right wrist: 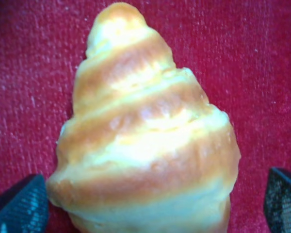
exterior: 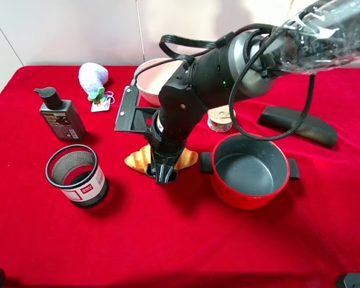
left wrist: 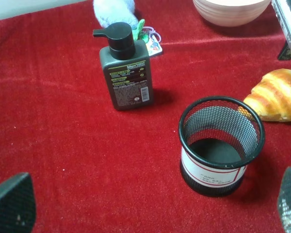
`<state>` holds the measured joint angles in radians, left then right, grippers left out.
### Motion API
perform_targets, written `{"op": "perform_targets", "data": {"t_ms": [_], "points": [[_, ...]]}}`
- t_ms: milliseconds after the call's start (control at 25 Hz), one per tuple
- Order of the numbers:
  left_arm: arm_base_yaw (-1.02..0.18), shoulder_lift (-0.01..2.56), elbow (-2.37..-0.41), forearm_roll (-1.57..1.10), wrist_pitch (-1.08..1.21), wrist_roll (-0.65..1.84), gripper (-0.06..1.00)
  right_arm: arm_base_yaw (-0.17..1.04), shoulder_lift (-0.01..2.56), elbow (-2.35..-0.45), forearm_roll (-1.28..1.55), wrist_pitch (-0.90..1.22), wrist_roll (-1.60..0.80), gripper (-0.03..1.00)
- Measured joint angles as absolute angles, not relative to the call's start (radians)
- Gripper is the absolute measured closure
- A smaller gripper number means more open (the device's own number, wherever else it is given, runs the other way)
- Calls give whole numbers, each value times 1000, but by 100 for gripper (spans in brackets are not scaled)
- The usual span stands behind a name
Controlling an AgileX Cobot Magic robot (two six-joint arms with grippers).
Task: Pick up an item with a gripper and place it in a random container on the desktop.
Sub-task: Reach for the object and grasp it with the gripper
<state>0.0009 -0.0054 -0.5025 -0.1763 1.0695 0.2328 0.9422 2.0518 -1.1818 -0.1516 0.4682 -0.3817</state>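
**tim_k:** Red velvet cloth covers the whole desktop (exterior: 180, 240), with a pale wall behind. On the far left there's a dark pump bottle (exterior: 61, 117), and a black mesh cup (exterior: 77, 175) nearer. Over that side the left gripper (left wrist: 151, 201) hangs with its fingers spread wide above the cloth.

**crumbs42:** Where's the croissant (exterior: 138, 159)?

**tim_k:** Dead centre, flat on the cloth, just left of the red pot (exterior: 250, 171). The right gripper (exterior: 163, 173) is down over it, jaws wide, one fingertip on either side, not squeezing yet.

**crumbs42:** Further back?

**tim_k:** A pink bowl (exterior: 147, 84), then a small tin can (exterior: 219, 122) right of it.
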Motion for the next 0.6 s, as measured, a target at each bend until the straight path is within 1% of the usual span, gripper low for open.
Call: {"op": "perform_targets", "data": {"t_ms": [600], "points": [[1,-5,-503,-176,1069,233,-4,934,2101,-1183,-140,440,-382,27]]}}
